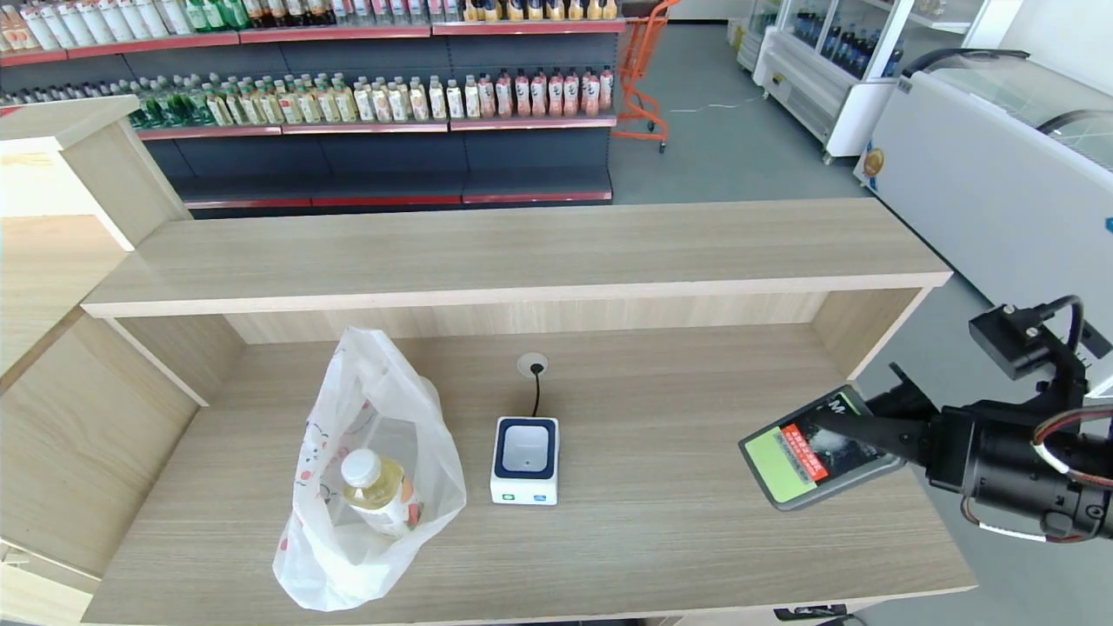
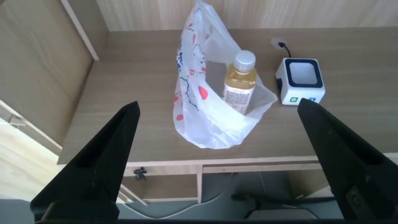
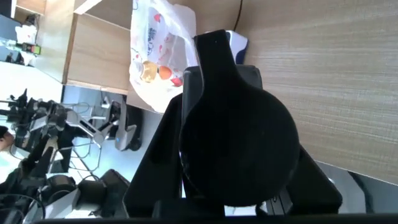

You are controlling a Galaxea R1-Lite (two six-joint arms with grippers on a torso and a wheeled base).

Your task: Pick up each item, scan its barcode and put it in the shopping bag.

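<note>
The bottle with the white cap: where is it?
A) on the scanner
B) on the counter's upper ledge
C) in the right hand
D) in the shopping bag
D: the bottle stands inside the shopping bag, beside the scanner; the right hand holds a flat packet.

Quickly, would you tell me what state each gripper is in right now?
Left gripper: open, empty.
Right gripper: shut on a packet.
</note>
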